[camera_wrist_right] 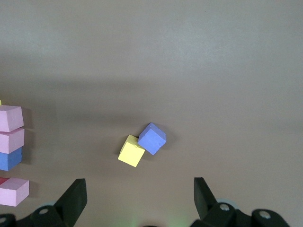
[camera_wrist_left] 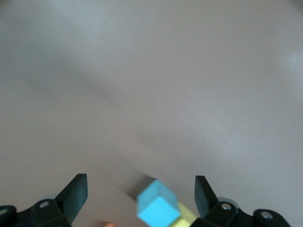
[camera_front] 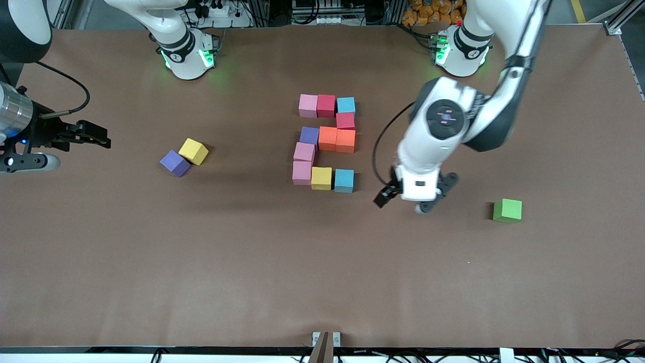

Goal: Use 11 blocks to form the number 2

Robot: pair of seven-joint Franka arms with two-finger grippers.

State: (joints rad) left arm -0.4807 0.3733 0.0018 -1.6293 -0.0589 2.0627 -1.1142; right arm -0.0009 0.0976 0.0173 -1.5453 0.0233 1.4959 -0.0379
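Note:
The number 2 (camera_front: 326, 143) lies at the table's middle, built of pink, red, orange, light blue, purple and yellow blocks. A pink block (camera_front: 308, 105), a red one and a light blue one form its row closest to the robots. Its row nearest the front camera ends in a yellow block (camera_front: 321, 178) and a light blue block (camera_front: 344, 180). My left gripper (camera_front: 409, 201) hangs open and holds nothing, over bare table beside that light blue block (camera_wrist_left: 158, 208). My right gripper (camera_front: 103, 137) waits open and holds nothing, over the right arm's end of the table.
A loose yellow cube (camera_front: 193, 151) and a loose purple cube (camera_front: 175, 163) touch each other between the digit and the right gripper, also in the right wrist view as yellow cube (camera_wrist_right: 131, 151) and purple cube (camera_wrist_right: 152, 138). A green cube (camera_front: 507, 210) sits toward the left arm's end.

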